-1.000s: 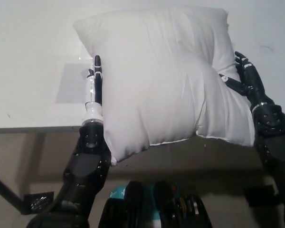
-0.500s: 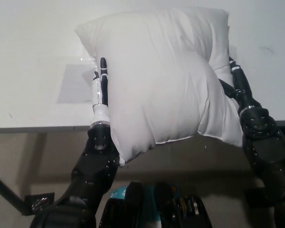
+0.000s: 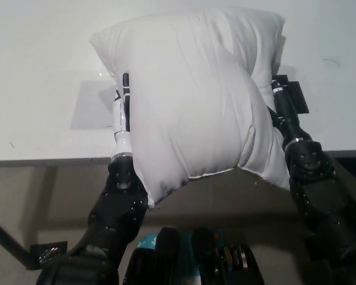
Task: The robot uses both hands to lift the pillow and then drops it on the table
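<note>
While each robot hand presses a side of the white pillow (image 3: pixel 193 98), it hangs above the pale table (image 3: pixel 41 83).

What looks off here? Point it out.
The pillow is squeezed between the left hand and right hand, creased down the middle. Its lower corners overhang the table edge. No damage shows, and nothing else stands out.
</note>
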Available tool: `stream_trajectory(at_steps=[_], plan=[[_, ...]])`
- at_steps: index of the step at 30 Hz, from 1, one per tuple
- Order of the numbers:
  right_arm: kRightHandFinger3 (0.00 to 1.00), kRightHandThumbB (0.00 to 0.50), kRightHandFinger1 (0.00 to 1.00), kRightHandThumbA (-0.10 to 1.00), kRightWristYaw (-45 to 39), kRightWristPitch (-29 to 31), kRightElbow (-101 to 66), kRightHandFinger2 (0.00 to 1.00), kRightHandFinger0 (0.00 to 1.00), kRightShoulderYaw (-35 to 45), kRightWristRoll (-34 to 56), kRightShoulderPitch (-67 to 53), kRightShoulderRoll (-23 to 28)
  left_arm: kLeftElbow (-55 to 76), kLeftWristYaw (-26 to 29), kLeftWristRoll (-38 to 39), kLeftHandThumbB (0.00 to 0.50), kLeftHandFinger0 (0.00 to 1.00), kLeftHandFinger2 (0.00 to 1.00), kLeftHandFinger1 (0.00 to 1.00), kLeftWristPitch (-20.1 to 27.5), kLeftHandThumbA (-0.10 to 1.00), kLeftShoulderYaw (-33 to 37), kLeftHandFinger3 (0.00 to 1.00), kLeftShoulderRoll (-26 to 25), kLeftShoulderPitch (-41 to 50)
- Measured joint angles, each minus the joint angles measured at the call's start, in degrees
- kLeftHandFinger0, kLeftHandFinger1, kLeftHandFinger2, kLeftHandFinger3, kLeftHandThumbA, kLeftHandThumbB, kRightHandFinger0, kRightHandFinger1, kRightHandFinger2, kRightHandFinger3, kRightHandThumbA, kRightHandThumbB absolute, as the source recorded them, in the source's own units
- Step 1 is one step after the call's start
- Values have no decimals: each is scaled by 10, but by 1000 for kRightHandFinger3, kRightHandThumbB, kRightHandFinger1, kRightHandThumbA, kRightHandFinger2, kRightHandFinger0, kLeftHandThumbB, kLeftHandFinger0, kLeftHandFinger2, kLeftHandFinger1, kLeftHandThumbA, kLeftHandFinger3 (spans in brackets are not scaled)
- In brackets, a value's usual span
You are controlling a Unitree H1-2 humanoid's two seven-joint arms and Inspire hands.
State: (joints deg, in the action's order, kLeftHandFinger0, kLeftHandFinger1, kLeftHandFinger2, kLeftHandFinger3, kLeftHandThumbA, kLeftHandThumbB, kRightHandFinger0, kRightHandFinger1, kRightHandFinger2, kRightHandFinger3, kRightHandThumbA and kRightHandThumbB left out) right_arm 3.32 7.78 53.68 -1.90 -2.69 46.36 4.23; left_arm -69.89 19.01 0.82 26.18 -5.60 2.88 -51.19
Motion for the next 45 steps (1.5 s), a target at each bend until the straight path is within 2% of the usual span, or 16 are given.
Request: stream_trajectory(at_steps=[2,5,6,8,11,13,14,16,21,23,26,30,31,32,36,45], plan=[[1000,351,1000,1000,0,1,-7,1000,1000,0,0,-5,-2,5,-6,6,150,1000,1000,1000,0,1000,1,1000,0,2],[1000,364,1000,1000,0,3,-13,1000,1000,0,1,-7,-2,15,-11,12,97,1000,1000,1000,-1,1000,2,1000,0,7],[1000,384,1000,1000,0,3,-15,1000,1000,0,1,-8,-3,18,-12,14,118,1000,1000,1000,-1,1000,3,1000,0,9],[1000,320,1000,1000,0,3,-20,1000,1000,0,1,-9,-3,24,-16,18,111,1000,1000,1000,1,1000,6,1000,0,12],[1000,300,1000,1000,0,4,-37,1000,1000,0,3,-14,-6,45,-19,23,124,1000,1000,1000,-2,1000,17,1000,0,20],[1000,349,1000,1000,0,5,-49,1000,1000,0,8,-18,-10,69,-19,25,127,1000,1000,1000,-9,1000,23,1000,0,28],[1000,367,1000,1000,0,5,-53,1000,1000,1,11,-19,-11,79,-19,26,168,1000,1000,1000,-12,1000,25,1000,1,32],[1000,392,1000,1000,0,2,-72,1000,1000,1,16,-24,-12,111,-18,26,188,1000,1000,1000,-27,1000,31,1000,2,40],[1000,395,1000,1000,0,-34,-159,1000,1000,10,32,-33,-12,189,-17,28,181,1000,1000,1000,-63,1000,38,1000,2,50],[1000,437,1000,1000,0,-44,-184,1000,1000,13,37,-33,-11,213,-17,29,216,1000,1000,1000,-72,1000,40,1000,2,50],[1000,409,1000,1000,1,-66,-246,1000,1000,19,45,-33,-9,270,-17,31,254,1000,1000,1000,-89,1000,44,1000,2,50],[1000,450,1000,1000,2,-85,-313,1000,1000,22,48,-32,-1,337,-12,29,237,1000,1000,1000,-111,1000,52,1000,1,47],[1000,449,1000,1000,2,-88,-325,1000,1000,23,48,-31,-1,352,-11,28,292,1000,1000,1000,-116,1000,54,1000,1,46],[1000,426,1000,1000,4,-96,-354,1000,1000,27,49,-31,1,378,-10,28,300,1000,1000,1000,-124,1000,55,1000,1,41],[1000,424,1000,1000,7,-119,-423,1000,1000,31,49,-30,10,442,-9,26,268,1000,1000,1000,-144,1000,57,1000,0,34],[1000,449,1000,1000,19,-177,-579,1000,1000,37,43,-13,23,569,-8,7,298,1000,1000,1000,-196,1000,58,1000,-4,11]])
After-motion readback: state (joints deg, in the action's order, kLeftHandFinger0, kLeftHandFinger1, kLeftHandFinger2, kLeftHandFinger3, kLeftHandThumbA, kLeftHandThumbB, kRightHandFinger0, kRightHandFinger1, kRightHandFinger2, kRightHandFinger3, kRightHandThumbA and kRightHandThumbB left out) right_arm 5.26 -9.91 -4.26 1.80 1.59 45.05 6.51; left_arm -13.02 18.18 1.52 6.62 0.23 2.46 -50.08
